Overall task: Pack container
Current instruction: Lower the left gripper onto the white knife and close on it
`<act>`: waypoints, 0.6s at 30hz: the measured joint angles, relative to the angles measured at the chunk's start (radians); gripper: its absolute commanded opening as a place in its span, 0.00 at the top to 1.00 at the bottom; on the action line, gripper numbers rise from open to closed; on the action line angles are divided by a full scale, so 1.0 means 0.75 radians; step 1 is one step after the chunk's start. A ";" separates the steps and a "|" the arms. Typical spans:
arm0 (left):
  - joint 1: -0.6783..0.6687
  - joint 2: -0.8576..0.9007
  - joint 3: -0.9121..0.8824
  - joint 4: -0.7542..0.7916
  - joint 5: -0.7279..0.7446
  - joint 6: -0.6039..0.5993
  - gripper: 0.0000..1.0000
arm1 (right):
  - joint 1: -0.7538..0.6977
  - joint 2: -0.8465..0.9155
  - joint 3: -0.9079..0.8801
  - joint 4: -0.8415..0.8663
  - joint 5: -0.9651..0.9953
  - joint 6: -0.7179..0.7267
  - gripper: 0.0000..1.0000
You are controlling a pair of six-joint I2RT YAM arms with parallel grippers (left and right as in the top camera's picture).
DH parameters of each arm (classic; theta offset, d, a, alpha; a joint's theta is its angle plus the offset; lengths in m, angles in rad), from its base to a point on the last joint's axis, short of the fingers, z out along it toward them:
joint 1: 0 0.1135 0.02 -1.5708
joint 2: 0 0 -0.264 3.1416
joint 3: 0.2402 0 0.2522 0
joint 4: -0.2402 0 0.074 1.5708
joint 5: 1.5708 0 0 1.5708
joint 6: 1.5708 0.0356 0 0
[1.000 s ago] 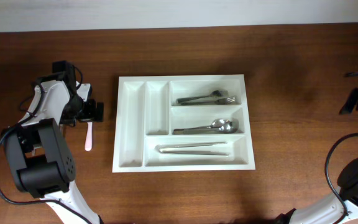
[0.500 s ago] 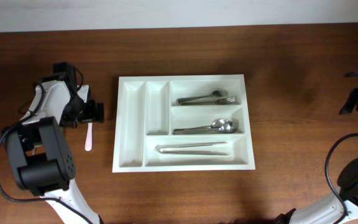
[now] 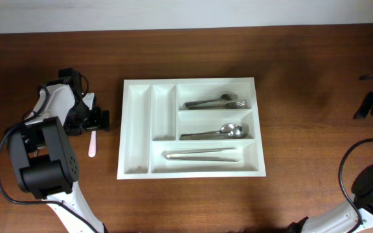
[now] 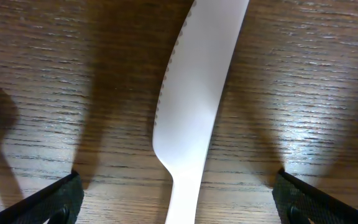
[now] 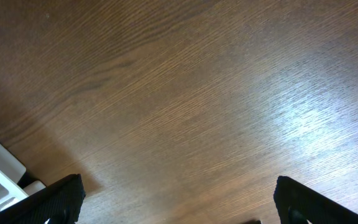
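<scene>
**Wooden table** [image 3: 303, 65], seen from above. **The container** [image 3: 135, 129], a white five-compartment tray, lies flat at mid-table. **Left gripper** [image 3: 94, 120], low over the wood just left of the container, jaws spread wide, gripping nothing. **Right gripper** [image 5: 179, 202], at the far right edge, jaws equally wide, above bare wood. **Contents** of the three long compartments, top to bottom: forks [image 3: 215, 102], spoons [image 3: 215, 133], long metal utensils [image 3: 199, 155]. **Pale serrated plastic knife** [image 4: 191, 106], flat on the table between the left fingers [image 4: 48, 199], touching neither.

A brown wood-grain table [image 3: 303, 129] spans the view.
</scene>
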 measured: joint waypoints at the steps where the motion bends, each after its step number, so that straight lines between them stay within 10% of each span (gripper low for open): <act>1: 0.000 0.000 0.000 0.000 0.000 0.000 0.00 | 0.000 0.000 0.000 0.000 0.000 0.001 0.01; 18: 0.000 0.000 0.000 0.003 0.001 -0.019 0.89 | 0.000 0.000 0.000 0.001 0.000 0.000 0.01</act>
